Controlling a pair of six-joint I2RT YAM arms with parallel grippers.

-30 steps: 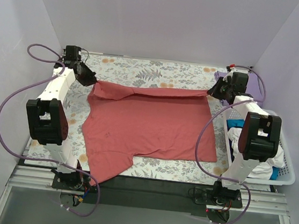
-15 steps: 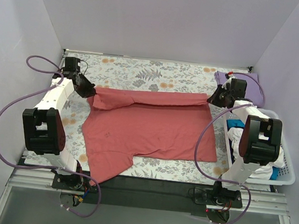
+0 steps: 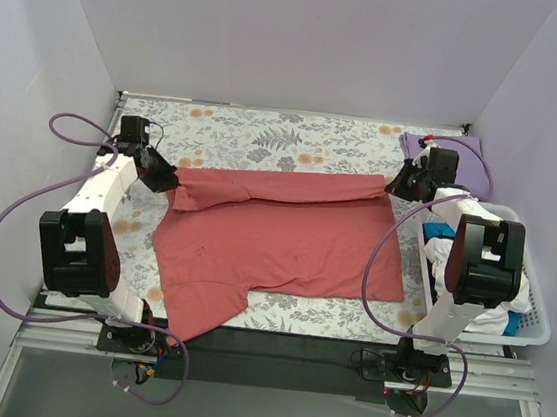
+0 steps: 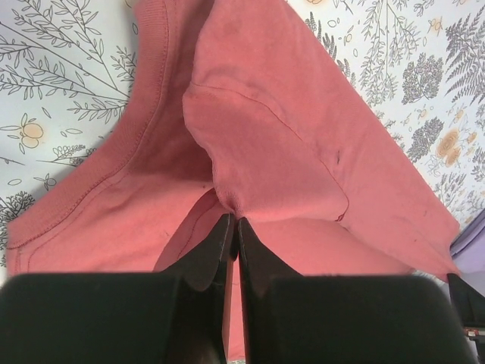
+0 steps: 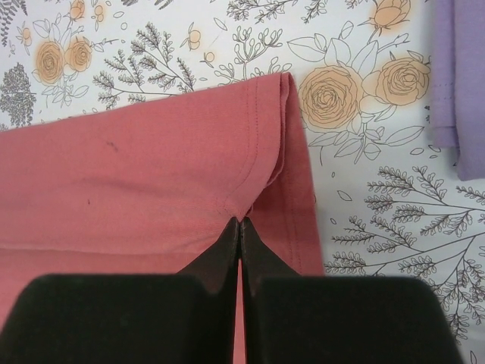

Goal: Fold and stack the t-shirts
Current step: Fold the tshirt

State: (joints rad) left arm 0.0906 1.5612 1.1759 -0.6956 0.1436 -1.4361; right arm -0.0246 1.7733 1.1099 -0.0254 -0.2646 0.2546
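A salmon-red t-shirt (image 3: 276, 233) lies spread on the floral table cloth, its far edge folded over toward the near side. My left gripper (image 3: 169, 184) is shut on the folded cloth at the shirt's far left corner; the pinch (image 4: 233, 216) shows close up. My right gripper (image 3: 394, 184) is shut on the folded far right corner, the pinch (image 5: 241, 220) by the hem. A lavender-purple t-shirt (image 3: 470, 160) lies folded at the far right corner; its edge (image 5: 458, 83) shows in the right wrist view.
A white slatted basket (image 3: 532, 323) with white and blue cloth stands at the right edge of the table. The floral cloth (image 3: 267, 132) shows along the far side. Purple cables loop beside both arms.
Both grippers have carried the shirt's far edge toward the near side, laying a folded strip over the body. The left sleeve corner has settled lower.
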